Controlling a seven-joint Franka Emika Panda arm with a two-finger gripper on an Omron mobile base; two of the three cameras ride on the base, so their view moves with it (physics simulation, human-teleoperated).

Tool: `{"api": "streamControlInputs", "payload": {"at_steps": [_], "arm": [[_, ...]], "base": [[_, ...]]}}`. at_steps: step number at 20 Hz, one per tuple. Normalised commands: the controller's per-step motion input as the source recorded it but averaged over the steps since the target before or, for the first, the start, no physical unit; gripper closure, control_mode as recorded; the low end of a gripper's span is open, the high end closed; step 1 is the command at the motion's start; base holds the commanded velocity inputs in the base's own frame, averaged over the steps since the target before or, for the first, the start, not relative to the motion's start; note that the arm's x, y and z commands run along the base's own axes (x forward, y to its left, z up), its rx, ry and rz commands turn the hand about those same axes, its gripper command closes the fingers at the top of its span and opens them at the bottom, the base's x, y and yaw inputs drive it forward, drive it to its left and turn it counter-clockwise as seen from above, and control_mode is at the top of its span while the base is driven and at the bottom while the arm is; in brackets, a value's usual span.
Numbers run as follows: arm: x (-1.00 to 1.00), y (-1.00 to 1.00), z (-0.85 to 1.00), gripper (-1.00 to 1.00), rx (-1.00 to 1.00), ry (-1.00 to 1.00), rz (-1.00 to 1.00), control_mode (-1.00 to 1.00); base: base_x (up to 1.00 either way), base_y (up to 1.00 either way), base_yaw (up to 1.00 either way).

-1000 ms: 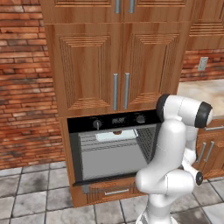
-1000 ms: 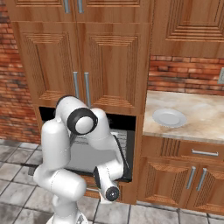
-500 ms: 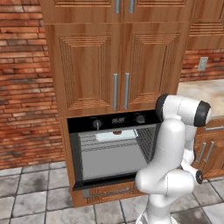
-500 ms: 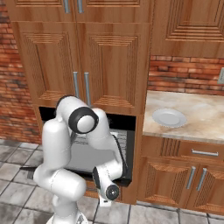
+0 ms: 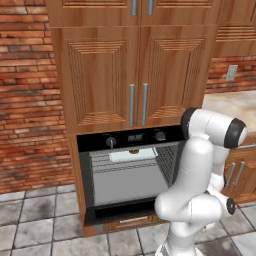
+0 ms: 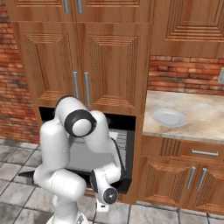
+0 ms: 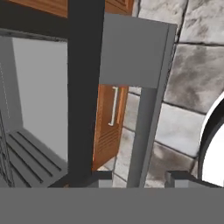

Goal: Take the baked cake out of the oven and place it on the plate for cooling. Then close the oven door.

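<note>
The oven (image 5: 127,170) stands open beneath the wooden cabinets (image 5: 125,75), its grey ribbed cavity exposed and the oven door (image 7: 144,109) let down, seen edge-on in the hand view. The gripper (image 7: 138,178) hangs low beside the door's edge, above the tiled floor (image 7: 188,96); its two finger tips stand apart with the door's handle bar between them, a moderate gap, neither wide nor closed. The step in hand appears to be the end of door opening; the cake has not yet been fetched. The cake (image 5: 133,151) is a small brown lump on the pale tray (image 5: 132,155), resting on the upper rack inside the cavity. The plate (image 6: 169,117) lies bare on the counter (image 6: 205,118) to the right of the oven, well apart from the cake. The next move probably calls for raising the hand from the door's level, reaching into the cavity over the rack, and closing on the cake itself rather than the tray. In the right base view the arm's own body covers most of the oven opening. The cake's shape is too small to make out.
</note>
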Motion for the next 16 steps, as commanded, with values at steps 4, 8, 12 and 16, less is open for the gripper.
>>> {"api": "streamControlInputs", "payload": {"at_steps": [4, 8, 12, 16], "arm": [[-0.16, -0.24, 0.39, -1.0, 0.0, 0.0, 0.0, -1.0], [-0.3, -0.41, 0.47, -1.0, 0.0, 0.0, -0.01, -1.0], [-0.17, -0.29, 0.48, -1.0, 0.0, 0.01, -0.02, -1.0], [0.03, -0.02, 0.36, -1.0, 0.0, 0.0, 0.0, -1.0]], "base": [[0.0, 0.0, 0.0], [0.0, 0.0, 0.0], [0.0, 0.0, 0.0], [0.0, 0.0, 0.0]]}}
